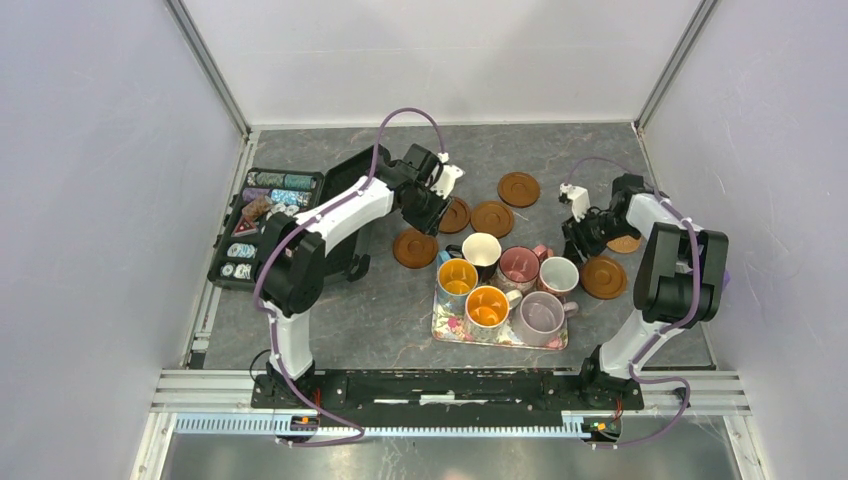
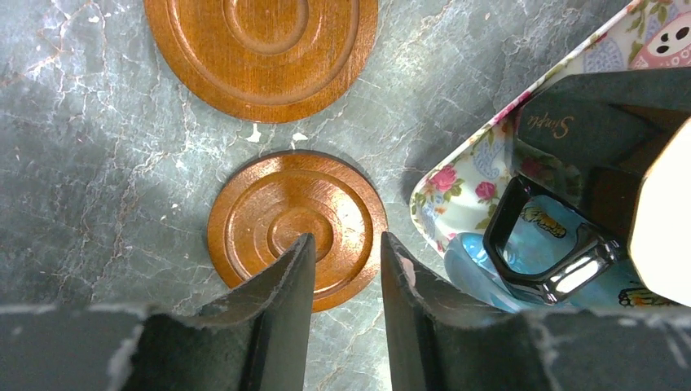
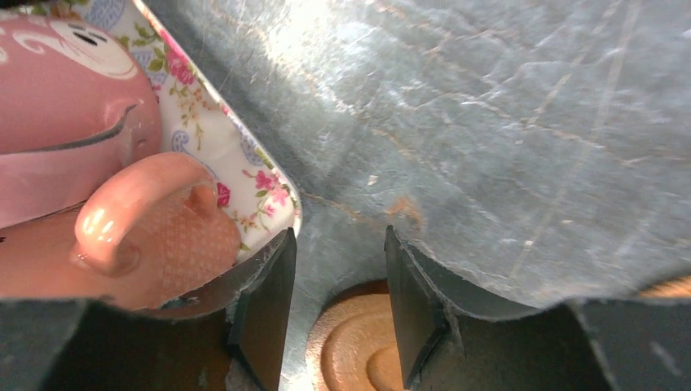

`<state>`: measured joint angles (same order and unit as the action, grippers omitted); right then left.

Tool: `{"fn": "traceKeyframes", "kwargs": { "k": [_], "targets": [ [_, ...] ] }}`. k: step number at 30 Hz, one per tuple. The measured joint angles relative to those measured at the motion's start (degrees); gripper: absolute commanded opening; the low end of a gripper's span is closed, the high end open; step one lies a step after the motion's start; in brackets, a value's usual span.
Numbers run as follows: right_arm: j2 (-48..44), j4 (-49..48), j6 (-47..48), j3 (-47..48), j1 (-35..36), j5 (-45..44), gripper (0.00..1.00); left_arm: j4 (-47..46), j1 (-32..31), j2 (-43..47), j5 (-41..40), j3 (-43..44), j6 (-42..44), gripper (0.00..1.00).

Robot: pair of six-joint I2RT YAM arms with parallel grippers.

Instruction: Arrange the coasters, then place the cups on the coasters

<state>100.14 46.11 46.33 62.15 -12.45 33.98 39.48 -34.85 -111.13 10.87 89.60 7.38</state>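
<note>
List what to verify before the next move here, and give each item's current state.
1. Left gripper empty: ok, jaws apart above a brown coaster, nothing between them.
2. Right gripper empty: ok, jaws apart, nothing between them.
3. Six coasters on the table: ok, though the tan coaster is partly hidden behind the right arm.
4. Cups on coasters: not ok, all six stand on the tray.
5. Coasters in final arrangement: cannot tell; they lie scattered beyond and right of the tray.

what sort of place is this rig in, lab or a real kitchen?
Most likely a lab test cell, not a home: plain panel walls box in the table, the left arm and right arm are bolted to a mounting rail, and the mugs and coasters look like staged props.
</note>
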Motion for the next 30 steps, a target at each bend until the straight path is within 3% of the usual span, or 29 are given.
{"fn": "traceKeyframes", "kwargs": {
  "k": [5,9,14,19,30],
  "targets": [
    [-0.7,0.2,-0.4,4.7,-1.2,0.0,0.65,-0.2,0.0,0.2,-0.4,1.0,0.5,0.58],
    [-1.1,-2.5,-2.6,8.2,-1.6,0.8,0.86,0.6,0.0,0.1,-1.6,6.5,2.7,0.74],
    [-1.0,-9.7,-8.0,9.9,-0.2,1.5,0.91,1.5,0.0,-3.3,-1.8,17.9,5.5,0.87],
    [0.0,-18.3,-12.7,10.6,5.4,-0.4,0.93,2.4,-0.2,-9.4,-1.8,24.9,9.1,0.91],
    [8.1,-28.7,-14.0,12.9,19.1,-6.0,0.93,5.0,-0.7,-17.4,-3.0,26.4,12.7,0.84]
  ]
}}
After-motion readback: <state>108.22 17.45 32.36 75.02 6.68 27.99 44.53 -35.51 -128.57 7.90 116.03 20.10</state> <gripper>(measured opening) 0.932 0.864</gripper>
